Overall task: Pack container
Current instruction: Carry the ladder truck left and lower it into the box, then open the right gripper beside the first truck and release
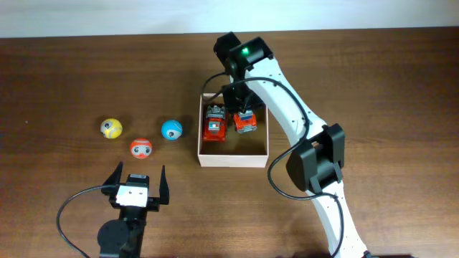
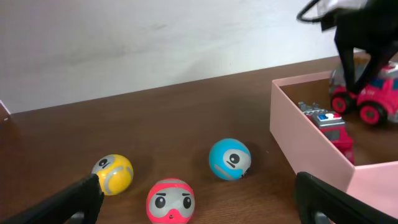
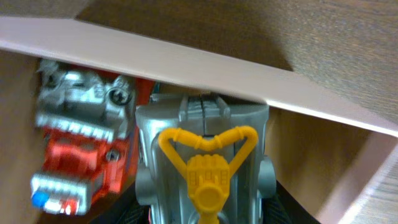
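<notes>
While the right end effector [image 1: 244, 109] hangs inside the container [image 1: 233, 160], we judge the step in hand to be the placing of the second truck. The container sits on the surface [image 1: 64, 72] a little right of centre in the overhead view, with its cream walls upright and its tan floor showing. A red truck [image 1: 214, 123] lies along its left side. The crane truck [image 1: 246, 122] sits just beside it, directly beneath the right end effector.

From the right wrist camera the crane truck fills the frame, grey with a yellow hook arm, close against the container's wall. The fingers still pinch the truck.

The left end effector [image 1: 140, 175] is spread wide and empty, near the front of the surface. Outside the container, to its left, lie the yellow ball [image 1: 110, 128], the red ball [image 1: 141, 148] and the blue ball [image 1: 171, 130], with the blue one nearest the container.

As we read it, the next move calls for the right fingers to open, then rise straight up clear of the walls without dragging either truck. After that come the balls. The left arm is best placed, since the red ball lies just ahead of it. Because balls roll, we would want a centred, gentle close.
</notes>
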Robot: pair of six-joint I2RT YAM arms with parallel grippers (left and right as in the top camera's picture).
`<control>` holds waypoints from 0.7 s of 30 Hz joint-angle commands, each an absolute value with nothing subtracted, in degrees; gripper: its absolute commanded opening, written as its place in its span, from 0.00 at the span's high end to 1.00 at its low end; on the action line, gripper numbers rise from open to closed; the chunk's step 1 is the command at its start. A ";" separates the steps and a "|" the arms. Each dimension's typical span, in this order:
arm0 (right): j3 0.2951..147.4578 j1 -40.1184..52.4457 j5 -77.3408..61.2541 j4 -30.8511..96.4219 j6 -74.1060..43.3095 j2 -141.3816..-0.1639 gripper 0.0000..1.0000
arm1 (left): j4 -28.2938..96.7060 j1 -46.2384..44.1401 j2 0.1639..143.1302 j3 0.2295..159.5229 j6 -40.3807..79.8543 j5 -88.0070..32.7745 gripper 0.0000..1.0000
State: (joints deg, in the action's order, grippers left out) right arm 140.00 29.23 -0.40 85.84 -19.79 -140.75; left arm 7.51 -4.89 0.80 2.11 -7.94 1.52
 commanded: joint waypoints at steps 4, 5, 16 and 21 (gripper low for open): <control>134.28 29.19 1.23 81.01 -25.47 -140.11 0.58 | 7.42 -4.60 0.34 1.85 -8.69 0.89 0.01; 133.34 29.19 1.87 80.20 -26.46 -140.11 0.58 | 7.42 -4.60 0.34 1.85 -8.69 0.89 0.01; 132.07 29.19 3.20 77.93 -27.33 -140.11 0.49 | 7.42 -4.60 0.34 1.85 -8.69 0.89 0.01; 132.07 29.19 3.29 77.93 -27.31 -140.11 0.35 | 7.42 -4.60 0.34 1.85 -8.69 0.89 0.01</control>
State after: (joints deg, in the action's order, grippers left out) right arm 132.14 29.23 1.80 77.93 -26.92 -140.75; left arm 7.51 -4.89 0.78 2.11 -7.94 1.52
